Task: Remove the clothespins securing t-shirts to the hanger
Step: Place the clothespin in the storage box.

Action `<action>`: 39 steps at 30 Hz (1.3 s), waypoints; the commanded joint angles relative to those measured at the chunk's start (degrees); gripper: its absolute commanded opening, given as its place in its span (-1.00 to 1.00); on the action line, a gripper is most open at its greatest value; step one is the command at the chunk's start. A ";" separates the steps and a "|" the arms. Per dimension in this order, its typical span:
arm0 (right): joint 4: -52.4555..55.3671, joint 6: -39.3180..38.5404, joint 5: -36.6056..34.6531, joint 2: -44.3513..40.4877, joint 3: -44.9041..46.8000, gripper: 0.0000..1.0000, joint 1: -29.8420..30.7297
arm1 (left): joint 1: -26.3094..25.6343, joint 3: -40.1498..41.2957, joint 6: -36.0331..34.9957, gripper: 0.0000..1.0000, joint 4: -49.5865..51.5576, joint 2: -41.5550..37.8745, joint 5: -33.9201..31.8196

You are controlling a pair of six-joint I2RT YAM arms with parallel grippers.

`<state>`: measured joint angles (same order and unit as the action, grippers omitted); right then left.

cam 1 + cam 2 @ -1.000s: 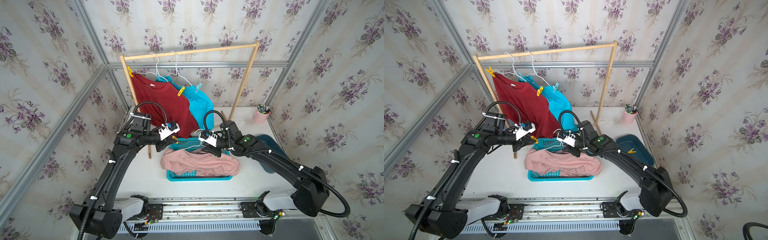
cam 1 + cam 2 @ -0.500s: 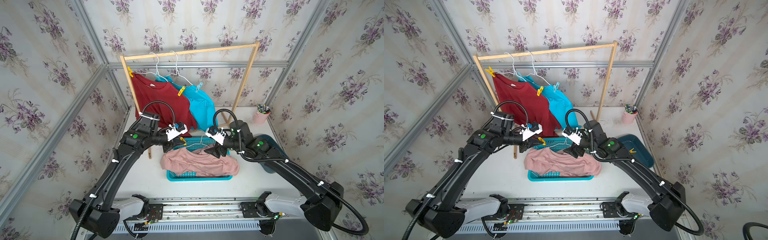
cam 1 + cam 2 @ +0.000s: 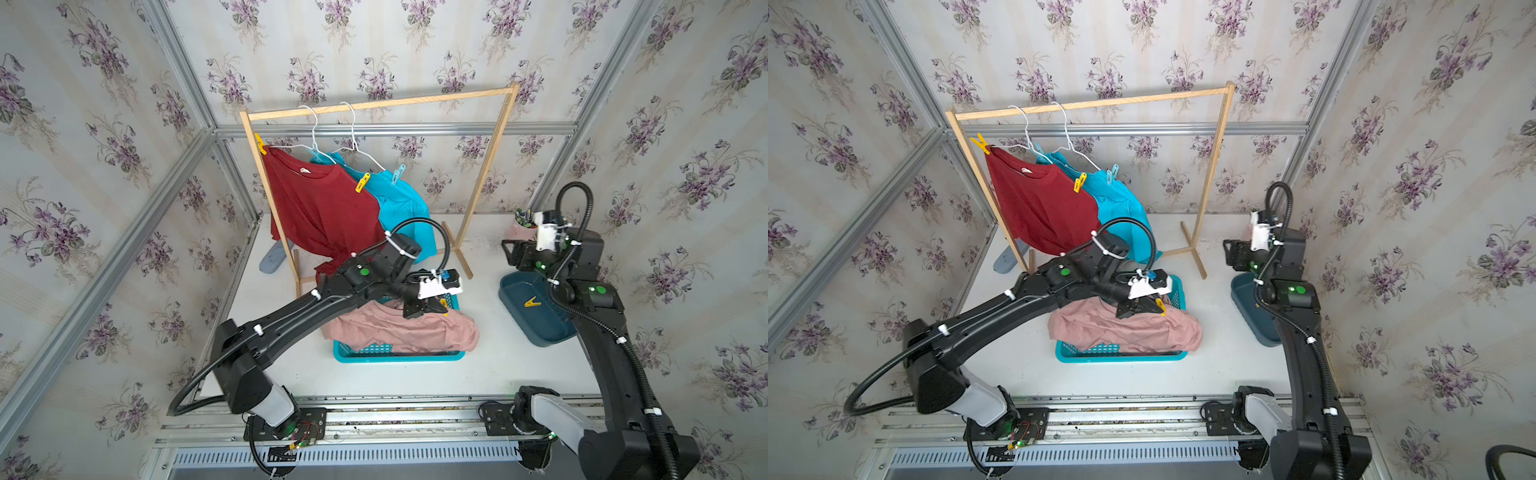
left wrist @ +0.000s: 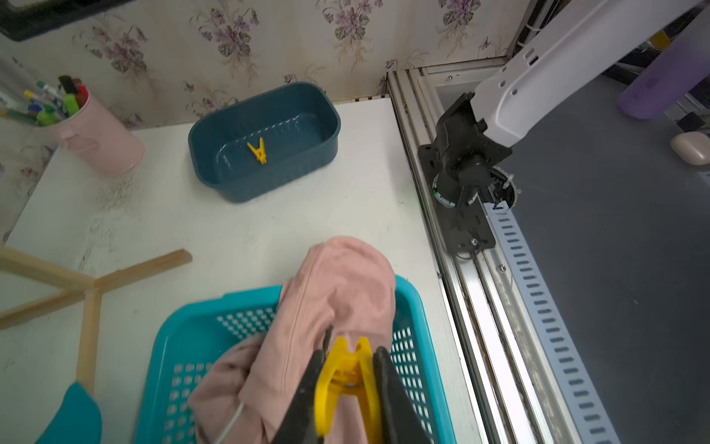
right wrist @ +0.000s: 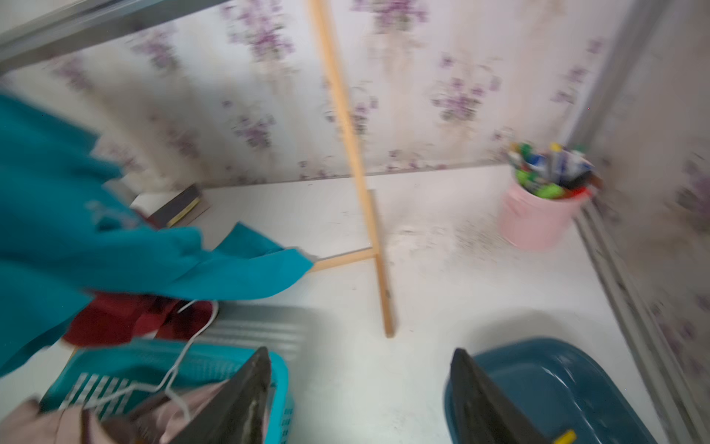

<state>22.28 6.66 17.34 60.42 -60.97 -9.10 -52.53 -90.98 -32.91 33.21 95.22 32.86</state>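
Observation:
My left gripper is shut on a yellow clothespin, held just above the dusty pink t-shirt that lies heaped in the teal basket. The dark red t-shirt and the turquoise t-shirt hang from white wire hangers on the wooden rack. A yellow clothespin and a light blue one sit at their near shoulders. My right gripper is open and empty, up over the table between the basket and the dark blue bin.
One yellow clothespin lies in the dark blue bin. A pink cup of markers stands at the back right. A wire hanger lies in the basket with the pink shirt. The rack's foot crosses the table.
My right arm has swung away from the basket to the right, towards the bin, and its jaws have opened. My left gripper has carried the yellow clothespin rightwards over the pink shirt.

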 commanded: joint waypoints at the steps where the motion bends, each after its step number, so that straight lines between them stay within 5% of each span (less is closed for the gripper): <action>1: -0.66 8.98 -2.54 -0.62 0.40 0.44 -3.41 | -3.73 -7.40 1.69 -0.81 -5.58 7.39 -2.30; 10: -3.11 9.68 -7.42 0.14 -0.13 0.50 -6.14 | -9.79 -35.14 14.41 -0.78 -19.89 35.87 -5.67; 16: -8.59 15.26 0.28 3.05 5.48 0.48 -14.22 | -10.89 -50.03 23.10 -0.67 -29.63 52.73 -16.33; 21: -11.49 17.56 2.98 5.62 8.09 0.42 -14.85 | -11.01 -56.99 27.94 -0.58 -38.33 62.71 -24.15; 23: -11.60 17.99 3.69 6.88 8.10 0.39 -14.89 | -11.32 -57.72 28.31 -0.48 -40.40 64.63 -25.74; 27: -12.59 19.32 5.74 7.95 8.62 0.29 -14.86 | -11.37 -56.72 28.18 0.25 -42.08 65.81 -27.21; 30: -13.15 19.60 6.96 7.79 9.57 0.23 -14.80 | -11.02 -56.33 27.63 0.58 -42.00 65.23 -27.69; 39: -12.68 16.88 10.45 6.24 9.46 0.16 -14.71 | -10.13 -53.87 26.96 0.78 -37.28 57.55 -24.89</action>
<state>8.47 24.99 25.19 67.22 -51.46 -24.01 -62.59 -145.93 -6.15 -2.39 157.58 6.28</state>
